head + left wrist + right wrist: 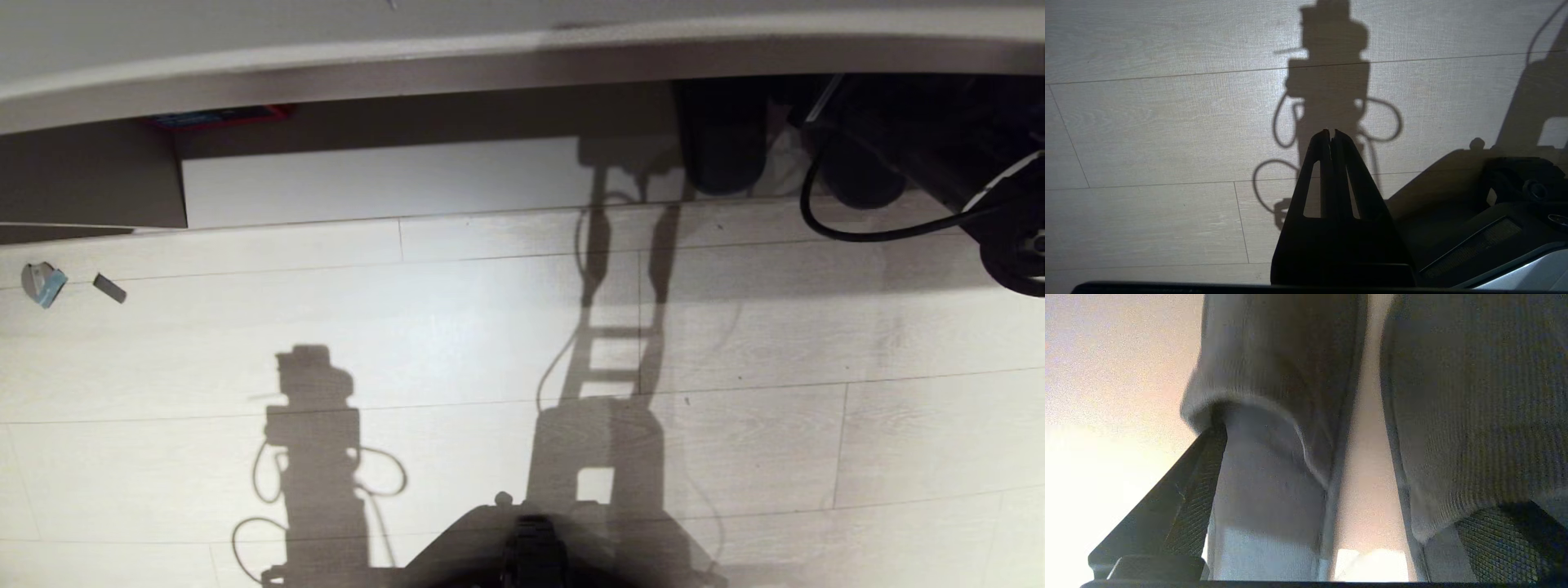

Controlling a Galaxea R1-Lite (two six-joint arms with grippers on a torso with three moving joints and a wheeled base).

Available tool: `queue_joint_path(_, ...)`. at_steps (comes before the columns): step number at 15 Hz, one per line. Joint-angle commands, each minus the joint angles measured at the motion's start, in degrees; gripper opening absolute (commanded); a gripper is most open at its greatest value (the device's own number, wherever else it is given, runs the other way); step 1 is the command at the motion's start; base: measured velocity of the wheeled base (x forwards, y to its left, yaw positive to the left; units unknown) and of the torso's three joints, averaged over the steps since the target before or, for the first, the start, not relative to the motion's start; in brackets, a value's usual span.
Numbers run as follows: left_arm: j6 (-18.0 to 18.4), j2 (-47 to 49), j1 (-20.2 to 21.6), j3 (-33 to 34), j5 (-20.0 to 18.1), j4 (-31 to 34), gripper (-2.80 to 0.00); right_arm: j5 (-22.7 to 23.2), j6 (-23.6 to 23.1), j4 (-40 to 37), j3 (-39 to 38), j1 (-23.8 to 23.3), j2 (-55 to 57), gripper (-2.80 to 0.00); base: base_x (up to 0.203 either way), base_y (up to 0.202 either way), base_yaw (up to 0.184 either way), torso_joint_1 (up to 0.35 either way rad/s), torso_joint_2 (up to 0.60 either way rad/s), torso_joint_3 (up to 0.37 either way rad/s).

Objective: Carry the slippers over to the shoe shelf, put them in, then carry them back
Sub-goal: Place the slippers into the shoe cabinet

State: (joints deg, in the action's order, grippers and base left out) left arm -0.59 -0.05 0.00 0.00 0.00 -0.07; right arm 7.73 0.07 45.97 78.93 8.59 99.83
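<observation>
- Slippers [1298, 416]: the pair sits side by side, toes pointing inward, on the right part of the shelf's open bottom board; in the head view they read as two dark rounded shapes [722, 139] under the top board.
- Right wrist view: knit dark blue-grey fabric with a paler rim at each opening, and a slim gap between the two slippers showing the pale bottom board.
- Shoe shelf [629, 114]: taupe top and side boards; the slippers rest near its front edge.
- Right gripper [1339, 522]: fingers spread wide, one finger [1180, 506] at the opening of one slipper, the other at the opening of the second. It straddles the pair and pinches nothing that I can see; actual contact can't be judged.
- Right arm [1004, 220]: dark, reaching into the shelf from the right edge of the head view, black cable looping off it.
- Left gripper [1331, 134]: fingers pressed together, empty, hanging over the pale wood floor [1167, 122] beside the robot base.
- Wider cubby [384, 175], left of the shelf: white bottom board. A red and blue flat item [220, 117] sits by its upper left corner; any lettering is unreadable.
- Floor near the left edge: a small grey-blue scrap [42, 284] and a small dark piece [108, 287].
</observation>
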Motion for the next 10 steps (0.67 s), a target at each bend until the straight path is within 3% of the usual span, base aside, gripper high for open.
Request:
queue_joint_path(1,-0.03,0.02,0.00,0.00,0.00,-0.01,-2.80,-0.16,0.07,0.13,2.76,1.22,2.09,0.00,0.000,0.000,0.000,0.000,0.00,0.000)
queue_joint_path(5,-0.03,-0.04,0.00,0.00,0.00,-0.01,-2.80,-1.53,0.01,-3.15,6.68,4.18,3.55,0.00,0.000,0.000,0.000,0.000,0.00,0.000)
queue_joint_path(10,-0.03,0.05,0.00,0.00,0.00,-0.01,-2.80,-1.89,-0.05,-3.25,5.72,4.33,2.35,0.00,0.000,0.000,0.000,0.000,0.00,0.000)
